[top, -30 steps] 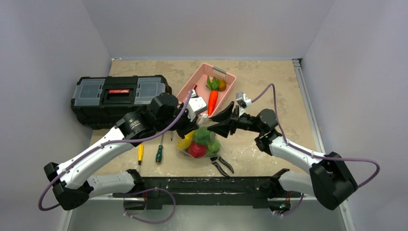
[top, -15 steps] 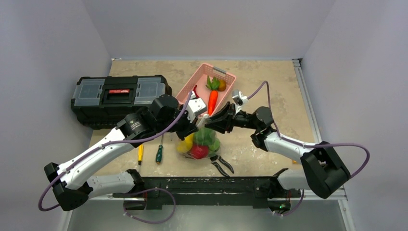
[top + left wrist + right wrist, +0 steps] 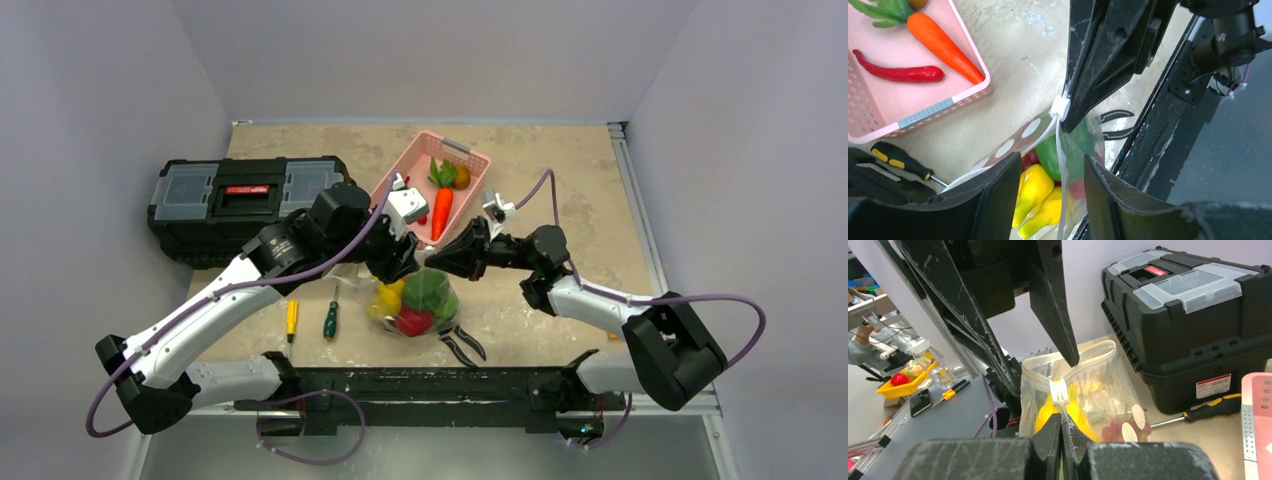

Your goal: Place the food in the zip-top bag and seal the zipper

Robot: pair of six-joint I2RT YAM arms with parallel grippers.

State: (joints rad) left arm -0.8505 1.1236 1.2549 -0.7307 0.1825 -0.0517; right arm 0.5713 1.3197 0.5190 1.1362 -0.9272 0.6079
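- Hovering at the pink basket's (image 3: 470, 153) near corner, my left gripper (image 3: 398, 262) has its jaws apart and grips nothing. The bag's top sits between and just beyond them.
- The zip-top bag (image 3: 440, 318) stands just nearer than that same corner, with the food (image 3: 428, 291) already inside: yellow, green and red pieces show through the plastic.
- The zipper (image 3: 1097, 353) runs left to right below the basket's near edge, from my left gripper toward my right. Left of the white slider (image 3: 1060, 107) the mouth gapes.
- Further right, my right gripper (image 3: 433, 267) is clamped tight on that slider.
- I judge the seal turns on drawing the slider leftward along the strip. My left gripper is nearer the open end.
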